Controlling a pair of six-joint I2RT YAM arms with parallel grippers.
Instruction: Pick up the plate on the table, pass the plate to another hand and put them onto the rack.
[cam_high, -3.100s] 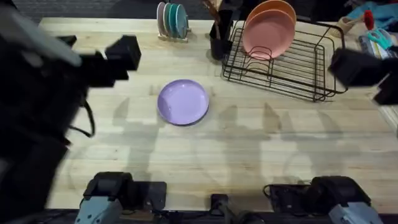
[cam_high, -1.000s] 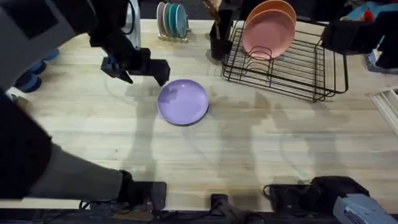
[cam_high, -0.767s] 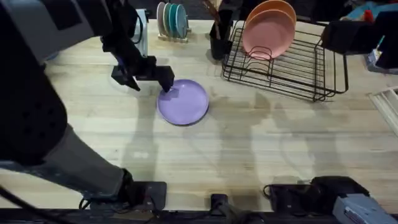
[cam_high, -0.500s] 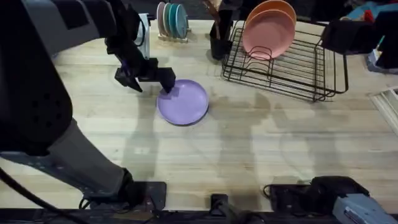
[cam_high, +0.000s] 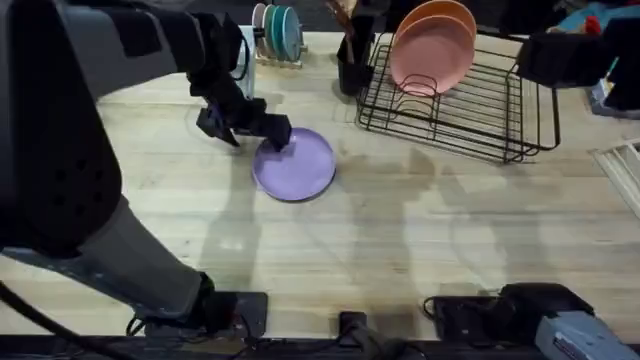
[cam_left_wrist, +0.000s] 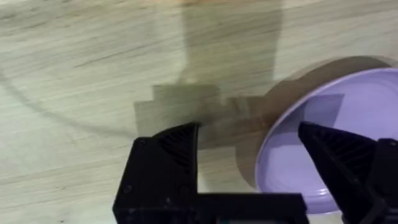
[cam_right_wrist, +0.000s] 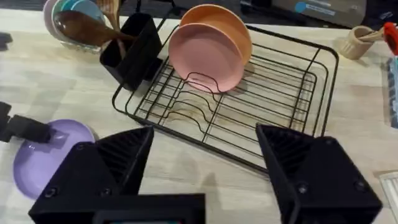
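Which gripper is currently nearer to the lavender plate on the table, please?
The left. The left gripper sits at the lavender plate, its open fingers straddling the rim. The right gripper is open too and hangs far off, beyond the rack.

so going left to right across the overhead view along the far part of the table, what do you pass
left hand at the lavender plate's rim → lavender plate → black utensil holder → pink plate standing in the black wire rack → right hand
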